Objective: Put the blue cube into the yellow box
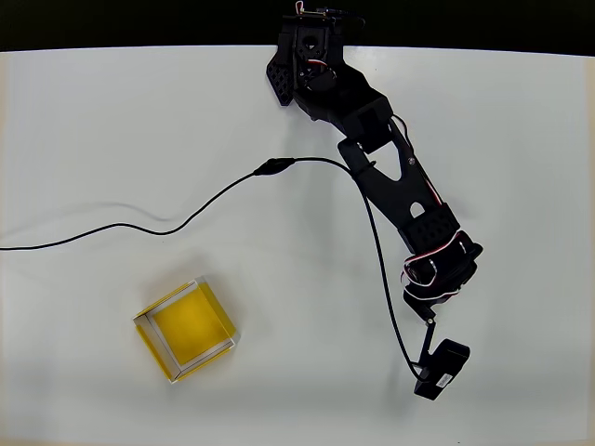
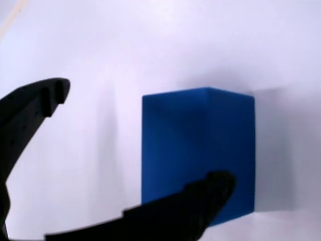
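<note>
The smooth, oblong blue cube [image 2: 198, 150] stands on the white counter [image 1: 112, 121] between the open black fingers [image 2: 145, 150]. The arm [image 1: 390, 177] stretches out, well apart from the shallow yellow box [image 1: 186, 330].

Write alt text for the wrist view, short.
A blue cube stands on a white table, close in front of the open black gripper. One finger curves in at the left, clear of the cube; the other fingertip overlaps the cube's lower face.
</note>
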Robot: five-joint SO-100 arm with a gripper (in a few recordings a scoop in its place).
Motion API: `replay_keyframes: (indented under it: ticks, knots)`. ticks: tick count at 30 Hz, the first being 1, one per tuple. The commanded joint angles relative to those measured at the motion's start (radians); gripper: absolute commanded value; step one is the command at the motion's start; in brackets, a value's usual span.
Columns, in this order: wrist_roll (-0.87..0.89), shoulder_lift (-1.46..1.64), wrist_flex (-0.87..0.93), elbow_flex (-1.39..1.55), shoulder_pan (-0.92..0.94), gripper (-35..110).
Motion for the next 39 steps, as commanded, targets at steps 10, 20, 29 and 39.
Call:
replay_keyframes:
  ticks: [10, 20, 29, 39]
  knots:
    - [0.009, -0.014, 0.003, -0.092, -0.003, 51]
    - [0.028, -0.052, -0.072, -0.060, 0.003, 44]
    - [0.051, -0.046, -0.118, 0.005, -0.003, 31]
    - [0.064, -0.009, -0.114, 0.060, 0.008, 19]
